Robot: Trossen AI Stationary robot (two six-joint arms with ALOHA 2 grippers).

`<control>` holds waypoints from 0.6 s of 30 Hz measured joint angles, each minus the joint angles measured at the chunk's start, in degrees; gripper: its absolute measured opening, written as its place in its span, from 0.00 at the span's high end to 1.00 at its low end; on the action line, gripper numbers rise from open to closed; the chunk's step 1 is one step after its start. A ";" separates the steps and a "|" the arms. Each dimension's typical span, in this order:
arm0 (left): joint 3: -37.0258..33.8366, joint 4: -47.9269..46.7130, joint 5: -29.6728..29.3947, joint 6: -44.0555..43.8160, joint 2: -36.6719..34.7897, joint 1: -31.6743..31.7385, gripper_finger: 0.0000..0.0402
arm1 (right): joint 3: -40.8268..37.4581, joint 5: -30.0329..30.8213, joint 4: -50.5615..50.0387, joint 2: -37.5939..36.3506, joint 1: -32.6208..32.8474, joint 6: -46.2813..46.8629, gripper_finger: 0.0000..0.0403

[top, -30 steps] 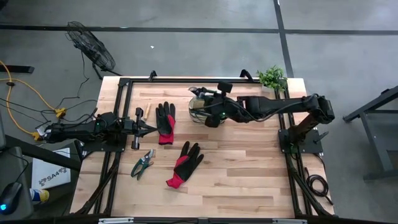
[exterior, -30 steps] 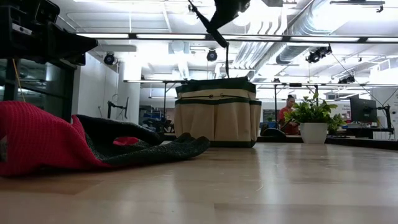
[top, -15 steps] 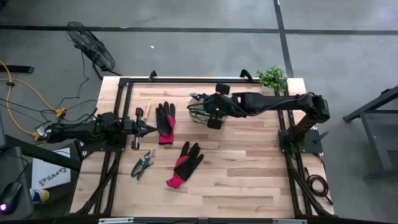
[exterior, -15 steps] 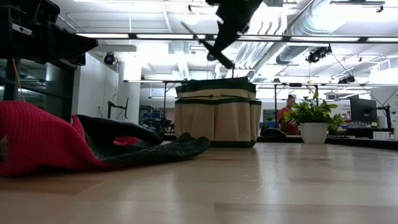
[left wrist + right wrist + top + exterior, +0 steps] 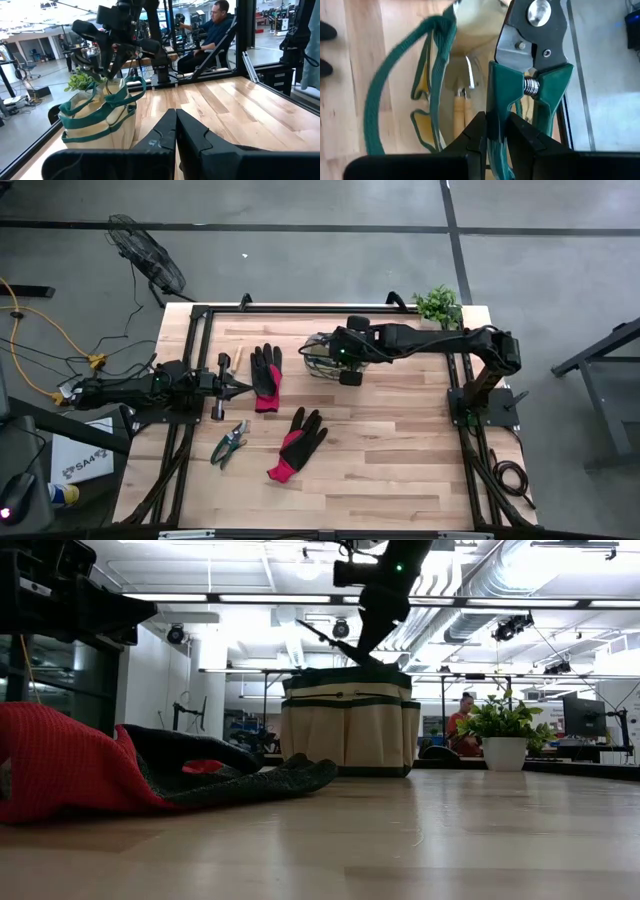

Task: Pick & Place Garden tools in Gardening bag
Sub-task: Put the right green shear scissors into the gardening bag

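Observation:
The olive-tan gardening bag with green trim stands at the table's far middle; it also shows in the low view. Wooden-handled tools lie inside it. My right gripper is over the bag's mouth, shut on a green-handled pruner. A second pruner and two black-and-red gloves lie flat on the table. My left gripper is shut and empty at the table's left, beside the far glove. My right gripper pinches one green handle of the pruner between its two fingers. The handle runs along the fingers, and the blades point away from the gripper. The fingers come slanting down from the table's right. The pruner hangs clear above the bag's open mouth.
A green potted plant stands at the far right corner. A small tan handle lies near the far glove. The bag's loop handles hang by its mouth. Bare wood fills the near and right part of the table. A person sits beyond it.
My right gripper has come down toward the bag's mouth with the pruner and gone a little toward the table's right. The pruner has tipped from hanging steeply to slanting over the bag's rim. The gripper stays shut on it.

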 joint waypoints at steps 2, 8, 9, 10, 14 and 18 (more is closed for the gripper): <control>0.00 0.02 0.00 0.00 0.02 0.00 1.00 | 0.00 -0.01 -1.01 0.13 -0.02 -0.64 0.89; 0.00 0.02 0.00 0.00 0.02 0.01 1.00 | 0.00 -0.02 -3.46 0.14 0.02 -0.78 0.89; 0.00 0.02 0.00 0.00 0.00 0.00 1.00 | 0.00 -0.02 -3.45 0.14 0.02 -0.78 0.89; 0.00 0.02 0.00 0.00 0.00 0.01 1.00 | 0.00 -0.02 -3.51 0.14 0.02 -0.80 0.89; 0.02 0.02 0.00 0.00 0.00 0.02 1.00 | 0.00 -0.38 -4.74 0.14 0.02 -1.79 0.89; 0.01 0.02 0.00 0.00 0.01 0.00 1.00 | 0.00 -1.47 -5.23 0.20 -0.09 -2.25 0.89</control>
